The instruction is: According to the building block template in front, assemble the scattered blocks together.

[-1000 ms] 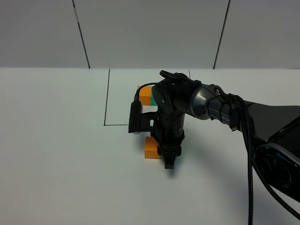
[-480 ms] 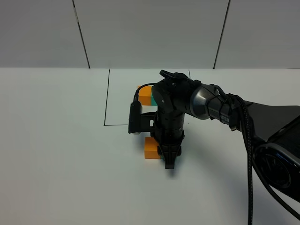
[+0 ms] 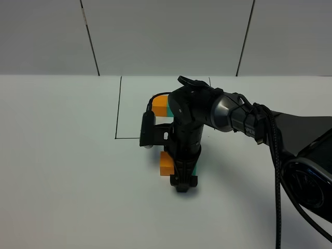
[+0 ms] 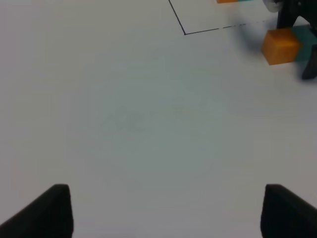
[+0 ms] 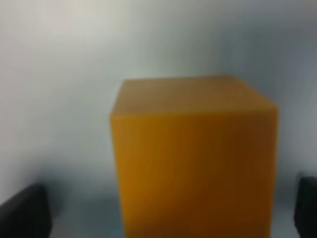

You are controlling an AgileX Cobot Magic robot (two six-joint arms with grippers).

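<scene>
1. Our right pincer (image 3: 182,182) stands low on the white table (image 3: 62,171), fingers apart around the blocks, and the small matte orange cube (image 5: 193,158) fills its camera.
2. The teal-green cube (image 4: 303,43) touches the orange cube's right side, so we judge the pair joined.
3. Our left pincer (image 4: 166,210) hangs open, far to the left.
4. The two-colour template bar (image 3: 161,105) lies behind, inside the drawn square (image 3: 118,109).
5. Only the retreat seems left.

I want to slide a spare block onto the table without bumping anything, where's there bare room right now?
The widest bare stretch is the table left of the outlined square, under the open left hand. The front edge, nearer than the right hand, is bare too. It is crowded around the orange block, the teal block beside it, and the template behind.
</scene>
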